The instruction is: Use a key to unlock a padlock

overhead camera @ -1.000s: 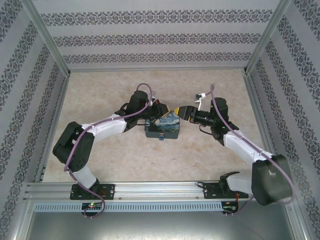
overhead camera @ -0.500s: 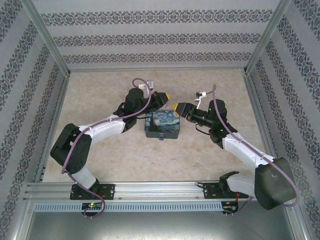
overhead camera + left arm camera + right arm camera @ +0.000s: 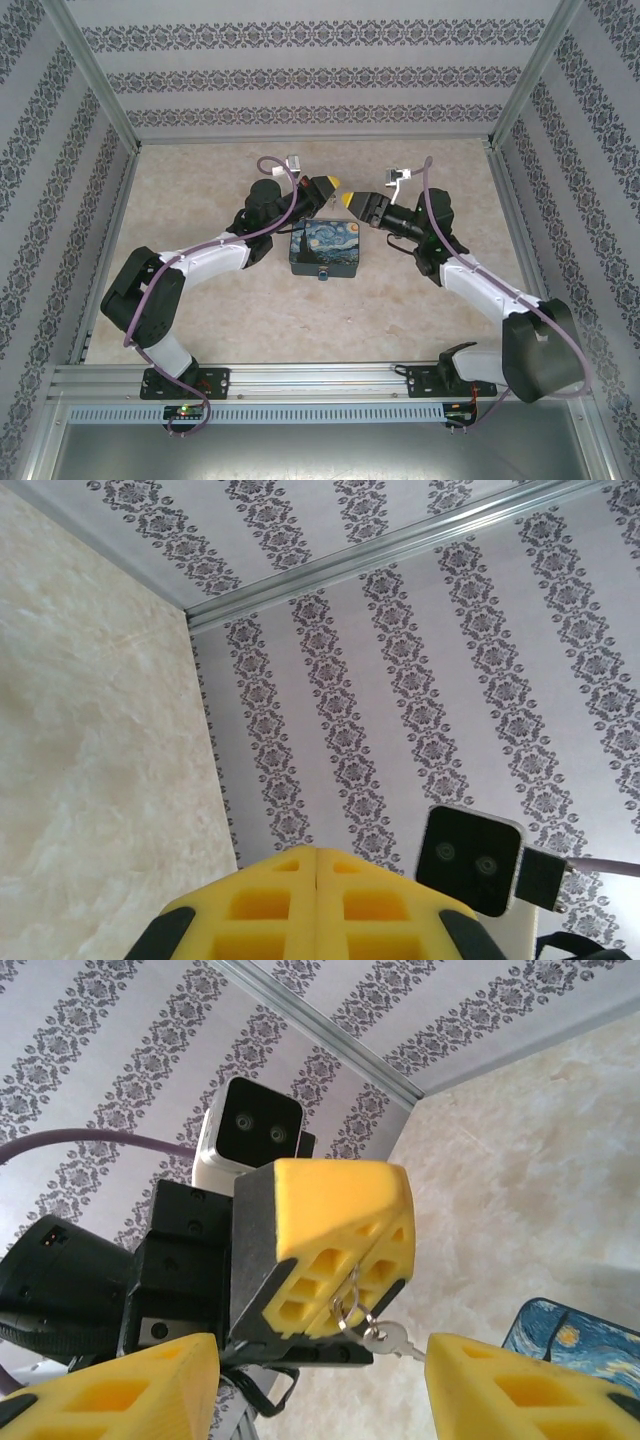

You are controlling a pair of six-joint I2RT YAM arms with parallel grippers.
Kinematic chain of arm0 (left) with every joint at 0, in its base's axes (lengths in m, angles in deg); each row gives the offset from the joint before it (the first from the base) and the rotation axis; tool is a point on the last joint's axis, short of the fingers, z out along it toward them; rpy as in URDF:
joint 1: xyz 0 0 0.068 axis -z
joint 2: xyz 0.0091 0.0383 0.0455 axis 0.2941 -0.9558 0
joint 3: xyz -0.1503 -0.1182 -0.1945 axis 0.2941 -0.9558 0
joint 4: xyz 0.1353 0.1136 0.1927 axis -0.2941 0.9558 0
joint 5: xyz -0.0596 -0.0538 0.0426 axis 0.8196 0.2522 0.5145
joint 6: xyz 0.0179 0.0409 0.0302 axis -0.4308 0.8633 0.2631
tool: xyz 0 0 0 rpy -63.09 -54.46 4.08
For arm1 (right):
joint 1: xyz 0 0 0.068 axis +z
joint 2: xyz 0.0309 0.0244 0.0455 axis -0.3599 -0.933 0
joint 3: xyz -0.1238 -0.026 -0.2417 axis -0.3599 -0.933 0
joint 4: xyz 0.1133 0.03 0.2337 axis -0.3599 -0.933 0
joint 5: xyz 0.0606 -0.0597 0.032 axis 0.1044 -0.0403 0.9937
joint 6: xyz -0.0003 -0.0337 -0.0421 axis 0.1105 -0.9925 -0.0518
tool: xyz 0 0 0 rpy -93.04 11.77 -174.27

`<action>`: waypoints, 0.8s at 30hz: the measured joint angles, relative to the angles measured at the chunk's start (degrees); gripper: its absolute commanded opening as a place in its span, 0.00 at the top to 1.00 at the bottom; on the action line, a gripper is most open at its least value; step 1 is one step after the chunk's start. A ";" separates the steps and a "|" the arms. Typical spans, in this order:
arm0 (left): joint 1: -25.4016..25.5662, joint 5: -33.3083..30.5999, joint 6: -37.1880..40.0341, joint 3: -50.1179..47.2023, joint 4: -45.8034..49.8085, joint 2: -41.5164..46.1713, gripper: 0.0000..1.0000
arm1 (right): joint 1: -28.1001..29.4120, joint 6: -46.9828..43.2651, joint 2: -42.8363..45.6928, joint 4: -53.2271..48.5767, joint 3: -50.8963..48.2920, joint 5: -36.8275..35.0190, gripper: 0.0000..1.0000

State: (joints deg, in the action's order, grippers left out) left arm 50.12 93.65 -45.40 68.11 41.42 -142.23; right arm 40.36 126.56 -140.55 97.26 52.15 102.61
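The left gripper [image 3: 328, 187], hanging just beyond the padlocked box that rests on the table [image 3: 200, 180], pinches the key [image 3: 386, 1339] by its ring so it dangles toward the wide-spread right gripper [image 3: 350, 202] (probably for a handover).

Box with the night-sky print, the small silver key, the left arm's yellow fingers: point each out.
Blue night-sky printed box: top external view, centre of printed face.
Small silver metal key [image 3: 386, 1338]: right wrist view, its head.
Left arm's yellow foam fingers [image 3: 335, 1200]: right wrist view, flat outer face.
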 measured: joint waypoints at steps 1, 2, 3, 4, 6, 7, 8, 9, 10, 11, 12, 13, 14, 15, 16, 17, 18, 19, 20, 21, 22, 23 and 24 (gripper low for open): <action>0.00 -0.07 -0.31 -0.04 -0.44 0.00 1.00 | 0.00 0.20 -0.85 0.61 0.17 0.15 0.44; 0.00 -0.20 -0.42 -0.13 -0.79 0.00 1.00 | 0.02 0.39 -1.51 1.09 0.35 0.26 0.44; 0.00 -0.31 -0.57 -0.24 -1.14 0.00 1.00 | 0.02 0.76 -2.40 1.88 0.55 0.39 0.45; 0.00 -0.44 -0.68 -0.33 -1.27 0.00 1.00 | 0.11 1.18 -3.15 2.56 0.72 0.48 0.46; 0.00 -0.63 -0.79 -0.70 -1.60 0.00 1.00 | 0.22 1.68 -4.39 3.48 1.09 0.76 0.47; 0.00 -0.66 -0.81 -0.83 -1.60 0.00 1.00 | 0.39 1.86 -4.94 3.91 1.33 0.81 0.48; 0.00 -0.66 -0.81 -0.92 -1.60 0.00 1.00 | 0.63 2.10 -5.35 4.28 1.60 0.83 0.49; 0.00 -0.68 -0.83 -0.98 -1.64 0.00 1.00 | 0.79 2.27 -5.68 4.70 1.79 0.90 0.50; 0.00 -0.68 -0.85 -1.01 -1.64 0.00 1.00 | 0.87 2.49 -5.86 5.07 1.92 1.01 0.51; 0.00 -0.68 -0.96 -1.05 -1.66 0.00 1.00 | 1.11 2.86 -6.08 5.57 2.03 1.09 0.52; 0.02 -0.72 -0.98 -1.09 -1.70 0.00 1.00 | 1.38 3.08 -6.38 6.12 2.27 1.20 0.52; 0.02 -0.81 -1.01 -1.11 -1.73 0.00 1.00 | 1.64 3.13 -6.73 6.62 2.54 1.20 0.53; 0.02 -0.83 -1.01 -1.16 -1.77 0.00 1.00 | 1.70 3.26 -6.99 6.93 2.69 1.22 0.53; 0.02 -0.96 -1.01 -1.27 -1.84 0.00 1.00 | 2.01 3.30 -7.34 7.37 2.75 1.22 0.54; 0.00 -1.07 -1.01 -1.40 -1.90 0.00 1.00 | 2.14 3.34 -7.58 7.74 2.75 1.22 0.55; 0.00 -1.27 -1.01 -1.51 -1.88 0.00 1.00 | 2.21 3.54 -7.78 7.85 2.75 1.20 0.55; 0.00 -1.49 -1.03 -1.66 -1.90 0.00 1.00 | 2.29 3.74 -8.00 8.17 2.75 1.20 0.57; 0.00 -1.73 -1.05 -1.75 -1.92 0.00 1.00 | 2.38 4.00 -8.20 8.57 2.75 1.20 0.59; 0.00 -1.92 -1.05 -1.75 -1.92 0.00 1.00 | 2.38 4.22 -8.33 8.90 2.75 1.20 0.61; 0.00 -2.12 -1.07 -1.75 -1.92 0.00 1.00 | 2.38 4.37 -8.46 9.31 2.75 1.22 0.63; 0.00 -2.25 -1.14 -1.75 -1.92 0.00 1.00 | 2.40 4.55 -8.55 9.70 2.75 1.22 0.65; 0.00 -2.34 -1.20 -1.75 -1.95 0.00 1.00 | 2.51 4.61 -8.63 10.03 2.73 1.20 0.66; -0.02 -2.56 -1.25 -1.75 -1.95 0.00 1.00 | 2.56 4.81 -8.74 10.34 2.71 1.16 0.67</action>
State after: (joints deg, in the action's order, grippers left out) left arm 50.09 91.10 -46.65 66.36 39.47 -142.23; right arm 42.92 131.37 -149.29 107.60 54.86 103.77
